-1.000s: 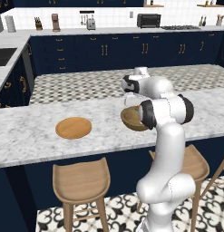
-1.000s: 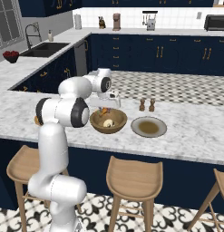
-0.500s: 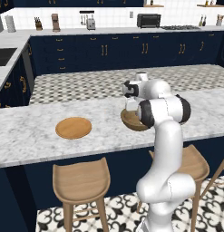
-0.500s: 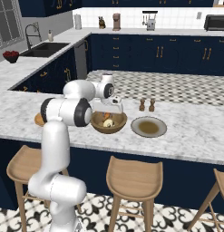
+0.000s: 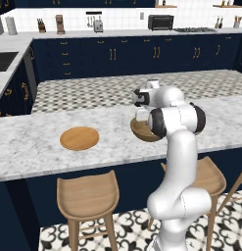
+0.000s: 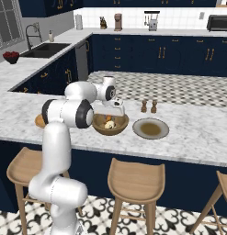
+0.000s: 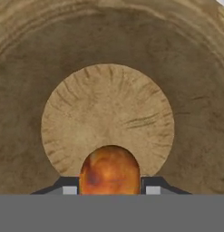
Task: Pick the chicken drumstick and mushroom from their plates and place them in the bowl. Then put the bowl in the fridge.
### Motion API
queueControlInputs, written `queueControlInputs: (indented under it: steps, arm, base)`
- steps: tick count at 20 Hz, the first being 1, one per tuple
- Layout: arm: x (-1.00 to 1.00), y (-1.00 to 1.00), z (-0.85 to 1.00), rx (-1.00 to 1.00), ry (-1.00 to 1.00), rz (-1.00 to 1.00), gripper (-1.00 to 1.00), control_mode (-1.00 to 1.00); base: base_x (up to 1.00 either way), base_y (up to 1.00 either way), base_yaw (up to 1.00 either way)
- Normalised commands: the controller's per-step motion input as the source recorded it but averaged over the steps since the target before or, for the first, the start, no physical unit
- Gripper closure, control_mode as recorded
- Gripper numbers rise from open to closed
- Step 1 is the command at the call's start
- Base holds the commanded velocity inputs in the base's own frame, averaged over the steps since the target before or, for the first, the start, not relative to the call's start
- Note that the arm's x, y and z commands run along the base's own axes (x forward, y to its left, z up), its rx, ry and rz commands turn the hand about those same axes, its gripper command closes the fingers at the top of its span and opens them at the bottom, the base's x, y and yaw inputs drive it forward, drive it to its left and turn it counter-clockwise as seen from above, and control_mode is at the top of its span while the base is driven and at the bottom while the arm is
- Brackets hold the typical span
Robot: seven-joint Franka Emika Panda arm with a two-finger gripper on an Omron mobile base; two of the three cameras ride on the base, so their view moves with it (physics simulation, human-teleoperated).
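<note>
The bowl (image 6: 110, 124) already holds the mushroom (image 6: 110, 125), and your gripper (image 7: 109, 190), clenched on the chicken drumstick (image 7: 109, 170), hovers over it; fridge trip remains.

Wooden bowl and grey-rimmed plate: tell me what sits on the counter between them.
Nothing. In the right base view a bare strip of marble counter separates the bowl from the grey-rimmed plate; the two shakers stand behind.

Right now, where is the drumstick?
In the hand view the drumstick sits between the tool's fingertips, low inside the wooden bowl on the island counter.
</note>
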Motion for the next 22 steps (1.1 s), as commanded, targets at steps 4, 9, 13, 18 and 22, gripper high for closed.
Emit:
queueControlInputs:
  steps: [4, 9, 13, 18, 22]
  arm:
    - [0.00, 0.00, 0.00, 0.00, -0.01, 0.00, -1.00, -1.00]
    - [-0.19, 0.20, 0.17, -0.03, -0.13, 0.00, -1.00, -1.00]
    - [-0.08, 0.81, 0.07, -0.06, -0.08, 0.00, -1.00, -1.00]
    - [-0.23, 0.67, -0.01, 0.00, -0.03, 0.02, -1.00, -1.00]
    - [-0.39, 0.09, -0.07, -0.03, -0.22, 0.05, -1.00, -1.00]
  base:
    - [0.00, 0.00, 0.00]
    - [0.00, 0.00, 0.00]
    - [0.00, 0.00, 0.00]
    - [0.00, 0.00, 0.00]
    - [0.00, 0.00, 0.00]
